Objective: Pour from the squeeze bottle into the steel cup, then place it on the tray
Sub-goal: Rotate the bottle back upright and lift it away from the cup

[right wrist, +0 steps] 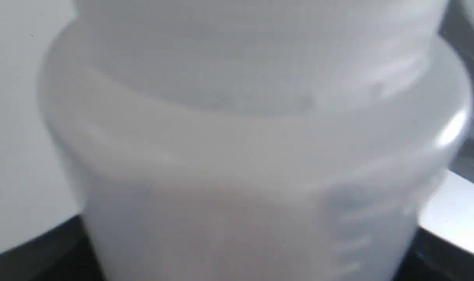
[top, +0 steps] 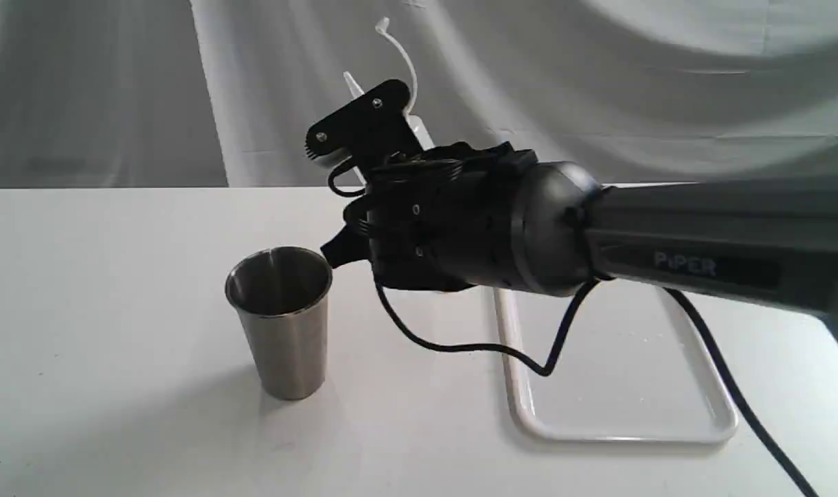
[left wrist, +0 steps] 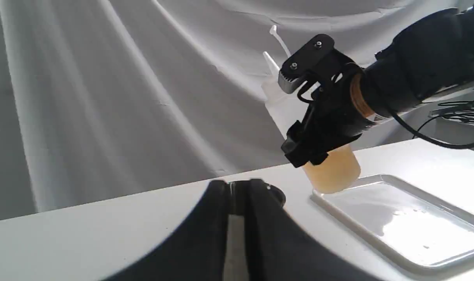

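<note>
I'm gripping the squeeze bottle in my right jaws, its nozzle leaning upward, at the edge of the tray nearest the steel cup, which is standing upright on the worktop. My left jaws are sitting closed, holding nothing.

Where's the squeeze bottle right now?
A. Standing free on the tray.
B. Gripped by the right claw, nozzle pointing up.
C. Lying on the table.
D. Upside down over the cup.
B: the right claw clamps the squeeze bottle around its body, and the nozzle points upward at a slight tilt.
</note>
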You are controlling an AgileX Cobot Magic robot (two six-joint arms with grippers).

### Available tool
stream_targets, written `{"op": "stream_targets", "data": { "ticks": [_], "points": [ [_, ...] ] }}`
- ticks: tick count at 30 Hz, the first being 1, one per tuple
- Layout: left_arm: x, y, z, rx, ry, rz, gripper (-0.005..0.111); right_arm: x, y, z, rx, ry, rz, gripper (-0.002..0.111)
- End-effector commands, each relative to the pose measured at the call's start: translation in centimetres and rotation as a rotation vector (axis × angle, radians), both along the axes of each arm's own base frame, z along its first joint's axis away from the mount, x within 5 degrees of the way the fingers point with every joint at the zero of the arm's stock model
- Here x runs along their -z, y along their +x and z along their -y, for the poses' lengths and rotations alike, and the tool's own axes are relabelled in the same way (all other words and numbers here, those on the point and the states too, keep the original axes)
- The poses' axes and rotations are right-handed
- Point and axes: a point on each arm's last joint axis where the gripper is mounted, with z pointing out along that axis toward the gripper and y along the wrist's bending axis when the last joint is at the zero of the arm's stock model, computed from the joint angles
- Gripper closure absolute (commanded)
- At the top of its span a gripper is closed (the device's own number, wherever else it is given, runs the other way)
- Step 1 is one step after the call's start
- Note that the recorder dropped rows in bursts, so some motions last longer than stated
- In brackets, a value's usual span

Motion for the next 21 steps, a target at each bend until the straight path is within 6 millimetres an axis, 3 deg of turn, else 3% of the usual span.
{"op": "stream_targets", "data": {
  "ticks": [1, 8, 17, 21],
  "points": [
    [0.1, 0.1, 0.0, -0.002, 0.003, 0.002, 0.098, -0.9, 0.0, 0.3, 0.051, 0.037, 0.032, 0.086],
    [0.1, 0.1, 0.0, -0.002, 0.003, 0.002, 0.098, -1.4, -0.1, 0.4, 0.060, 0.055, 0.043, 0.086],
    [0.1, 0.1, 0.0, -0.002, 0.003, 0.002, 0.098, -4.7, -0.8, 1.5, 0.103, 0.059, 0.121, 0.087],
    [0.1, 0.1, 0.0, -0.002, 0.003, 0.002, 0.098, -5.9, -1.6, 3.0, 0.151, 0.057, 0.183, 0.090]
  ]
}}
